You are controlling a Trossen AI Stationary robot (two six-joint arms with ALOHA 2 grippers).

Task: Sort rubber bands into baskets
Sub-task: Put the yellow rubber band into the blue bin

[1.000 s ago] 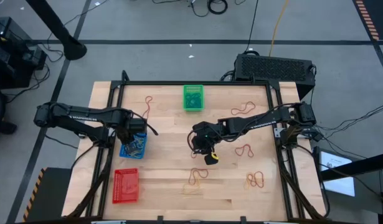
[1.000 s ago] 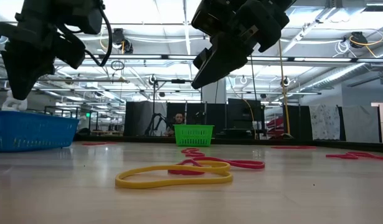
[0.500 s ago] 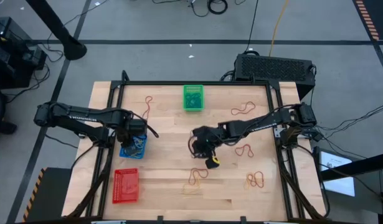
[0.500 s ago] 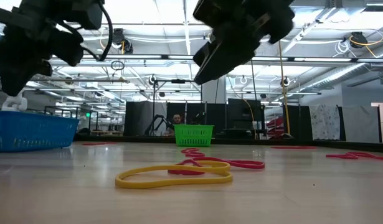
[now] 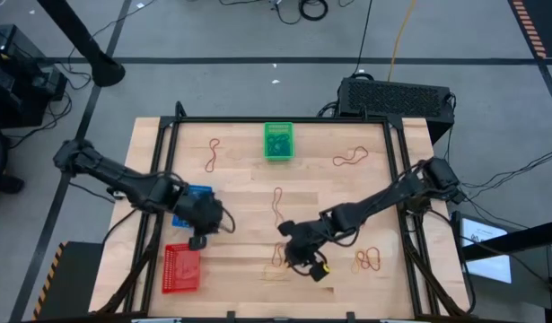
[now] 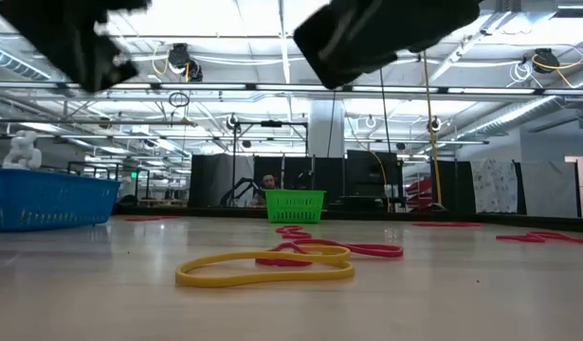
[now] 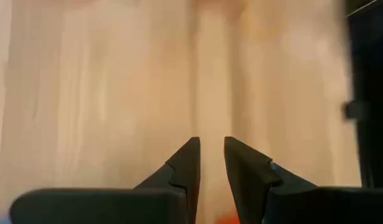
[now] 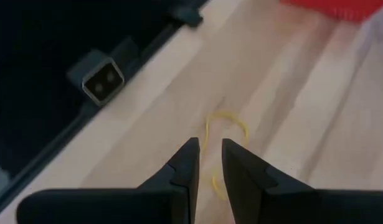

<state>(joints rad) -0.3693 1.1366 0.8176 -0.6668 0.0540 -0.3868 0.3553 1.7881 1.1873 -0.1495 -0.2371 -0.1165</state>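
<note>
Three baskets sit on the surface: green (image 5: 278,141) at 12 o'clock, blue (image 5: 188,205) and red (image 5: 181,267) at 8. Bands (image 5: 281,257) lie scattered widely across the table. Both jaws stand slightly parted, empty: left gripper (image 7: 208,157) beside blue, right gripper (image 8: 206,158) over a yellow band (image 8: 223,134). Bands judged light, limp, springy; pinch one strand flat against the wood.

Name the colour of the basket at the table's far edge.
Green basket, clearest in the high view.
</note>
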